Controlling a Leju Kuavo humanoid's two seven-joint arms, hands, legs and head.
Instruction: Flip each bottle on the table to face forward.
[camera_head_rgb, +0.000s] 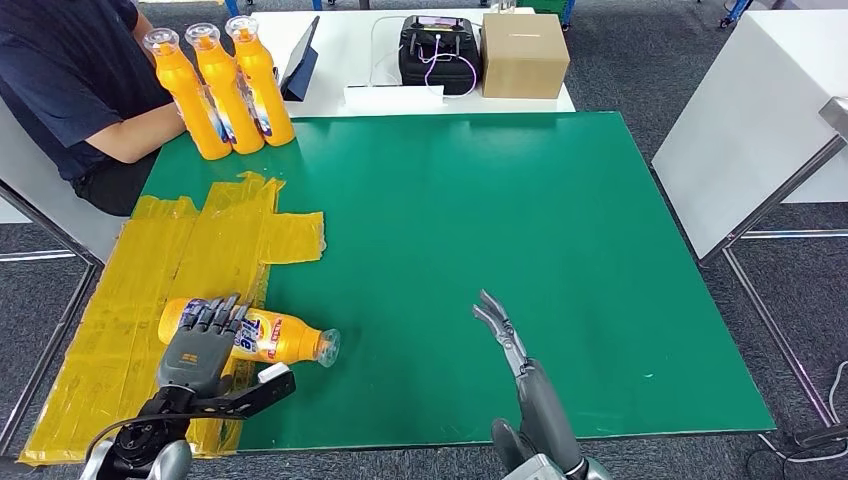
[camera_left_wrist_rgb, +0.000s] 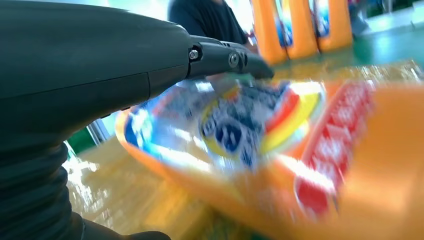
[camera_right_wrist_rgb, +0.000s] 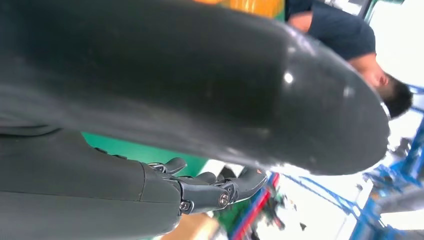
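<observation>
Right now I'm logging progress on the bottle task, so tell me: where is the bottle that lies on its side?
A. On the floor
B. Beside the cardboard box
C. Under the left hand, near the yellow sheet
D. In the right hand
C: the lying bottle rests across the right edge of the yellow sheet, with the left hand and its fingers over its label end.

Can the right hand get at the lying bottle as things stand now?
Probably yes, but only partly: the right hand is open over bare green mat, nothing between it and the cap of the lying bottle. The left hand already covers the bottle's body.
</observation>
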